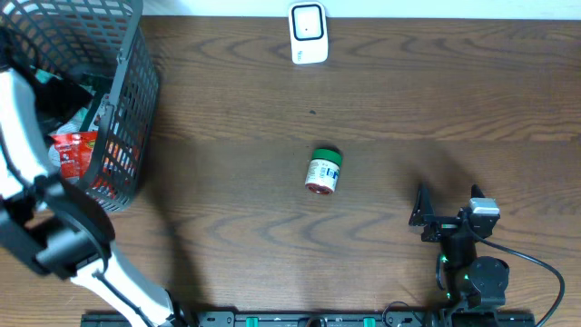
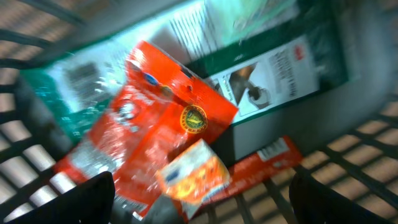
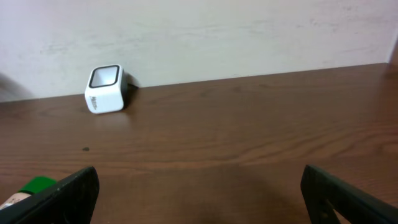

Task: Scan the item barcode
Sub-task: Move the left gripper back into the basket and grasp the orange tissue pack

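Both pairs of fingers are spread wide and hold nothing. The left fingers point(image 2: 87, 198) hang inside a black wire basket point(image 1: 136, 100), just above a red packet point(image 2: 149, 118) lying on other packages. The right fingers point(image 3: 68, 196) sit well above the worktop point(image 3: 249, 137). A green-lidded jar point(image 1: 322, 171) lies ahead to their left, with the white scanner point(image 3: 106, 89) far beyond.

Counted one wire basket point(image 1: 136, 91), one white scanner point(image 1: 309, 34), one green-lid jar point(image 1: 322, 173) on surface; packs point(image 2: 155, 124) inside basket were blurry, roughly four.
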{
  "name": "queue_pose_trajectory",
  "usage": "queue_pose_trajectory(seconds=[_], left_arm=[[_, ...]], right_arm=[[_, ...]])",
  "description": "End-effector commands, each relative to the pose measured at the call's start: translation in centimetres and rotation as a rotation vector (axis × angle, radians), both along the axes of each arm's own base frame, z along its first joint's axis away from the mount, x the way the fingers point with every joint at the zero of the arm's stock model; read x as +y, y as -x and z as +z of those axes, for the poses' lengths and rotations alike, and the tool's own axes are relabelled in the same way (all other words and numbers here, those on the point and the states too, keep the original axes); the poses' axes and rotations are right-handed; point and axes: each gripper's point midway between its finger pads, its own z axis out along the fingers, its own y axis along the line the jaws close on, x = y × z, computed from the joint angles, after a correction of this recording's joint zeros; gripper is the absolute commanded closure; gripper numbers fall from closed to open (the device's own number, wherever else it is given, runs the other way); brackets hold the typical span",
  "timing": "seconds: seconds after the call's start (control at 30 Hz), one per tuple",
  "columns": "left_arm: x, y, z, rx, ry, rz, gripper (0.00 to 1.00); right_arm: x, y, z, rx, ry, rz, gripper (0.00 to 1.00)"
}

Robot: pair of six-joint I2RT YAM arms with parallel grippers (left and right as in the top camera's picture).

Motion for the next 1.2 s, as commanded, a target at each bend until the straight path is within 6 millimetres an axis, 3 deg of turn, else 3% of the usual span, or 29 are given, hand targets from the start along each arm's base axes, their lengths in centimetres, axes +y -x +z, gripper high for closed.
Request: queue_pose_trajectory(seconds=[0.0,0.1,0.2,0.4,0.53,0.73,0.9,0.97,1.1,1.17], left_arm=[[0.4,1.1,6.1,-0.129,-0.081,0.006,0.09],[0.3,1.8,7.9,-0.159,-0.121,0.000,0.09],[0.4,1.9,7.8,-0.179,-0.142,0.006,0.09],[-0.2,2.6,-0.3,-0.127,-0.088,0.037,0.08],[-1.2,3.4,-3.4,-0.096,-0.039,0.026,0.08],[-2.3,4.6,-6.3,-0.047,0.004,0.049,0.10],[-3.6,4.1,-8.3,-0.069,0.025,0.019,0.20],[-4.3,3.6,-8.8,-0.087,0.036,0.001,0.28],[-4.7,3.0,-8.9,-0.099,0.018,-0.017,0.29],[-4.4,2.5,-8.7,-0.121,0.007,-0.018,0.36]], right_arm=[[-0.3,0.0,0.0,0.000,0.008,-0.015,0.01],[-0.3,0.0,0.0,0.000,0.008,-0.015,0.01],[-0.3,0.0,0.0,0.000,0.008,-0.015,0.01],[-0.3,0.0,0.0,0.000,0.008,-0.015,0.01],[-0.3,0.0,0.0,0.000,0.008,-0.015,0.01],[-0.3,0.0,0.0,0.000,0.008,-0.014,0.01],[-0.3,0.0,0.0,0.000,0.008,-0.015,0.01],[-0.3,0.0,0.0,0.000,0.008,-0.015,0.01],[-0.3,0.0,0.0,0.000,0.008,-0.015,0.01],[-0.3,0.0,0.0,0.000,0.008,-0.015,0.01]])
